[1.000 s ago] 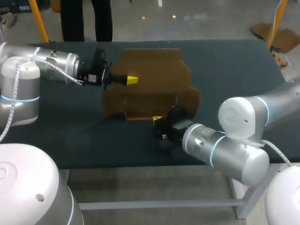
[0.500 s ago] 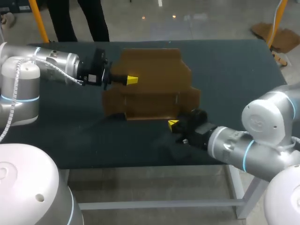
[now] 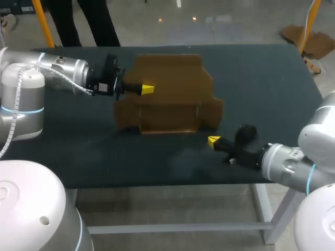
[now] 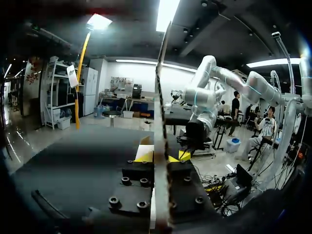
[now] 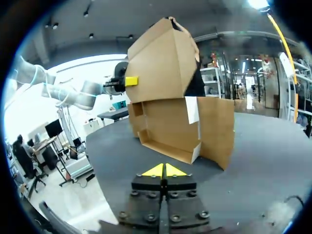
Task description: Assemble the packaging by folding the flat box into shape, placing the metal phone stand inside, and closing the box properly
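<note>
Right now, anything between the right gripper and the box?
Nothing visible. Only bare table lies between the right gripper and the box; the left gripper is shut on its raised panel, off that path.

The partly folded cardboard box (image 3: 172, 112) is sitting mid-bench (image 3: 261, 78). The left pincer (image 3: 147, 89) is clamping its upright flap (image 3: 172, 73) from the left. The right pincer (image 3: 213, 140) is hovering before its right corner, apart.

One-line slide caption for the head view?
Left gripper shut on a wall of the half-folded cardboard box; right gripper shut, empty, apart from it.
</note>
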You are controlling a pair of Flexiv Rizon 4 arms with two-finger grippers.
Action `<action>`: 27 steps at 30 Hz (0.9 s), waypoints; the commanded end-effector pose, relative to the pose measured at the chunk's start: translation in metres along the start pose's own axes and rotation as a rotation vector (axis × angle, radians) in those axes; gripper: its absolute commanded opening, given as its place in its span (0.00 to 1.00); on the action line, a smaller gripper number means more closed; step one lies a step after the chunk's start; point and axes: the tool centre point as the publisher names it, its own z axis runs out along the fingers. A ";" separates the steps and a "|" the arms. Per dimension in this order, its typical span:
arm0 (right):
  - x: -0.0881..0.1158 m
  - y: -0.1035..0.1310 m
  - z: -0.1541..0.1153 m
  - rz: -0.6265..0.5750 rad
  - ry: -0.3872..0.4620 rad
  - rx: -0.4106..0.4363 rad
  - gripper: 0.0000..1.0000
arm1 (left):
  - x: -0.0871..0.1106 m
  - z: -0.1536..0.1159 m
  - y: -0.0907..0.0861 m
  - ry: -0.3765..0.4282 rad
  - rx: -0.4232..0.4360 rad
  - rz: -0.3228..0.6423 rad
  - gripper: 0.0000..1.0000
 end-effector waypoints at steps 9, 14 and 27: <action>-0.032 0.005 -0.041 -0.006 0.059 0.008 0.61 | -0.001 0.000 0.003 0.003 0.000 0.000 0.00; -0.042 0.007 -0.038 -0.013 0.070 0.019 0.78 | -0.001 0.000 0.003 0.003 0.000 0.000 0.00; -0.080 0.012 -0.028 -0.094 0.120 0.041 0.85 | -0.001 0.000 0.003 0.003 0.000 0.000 0.00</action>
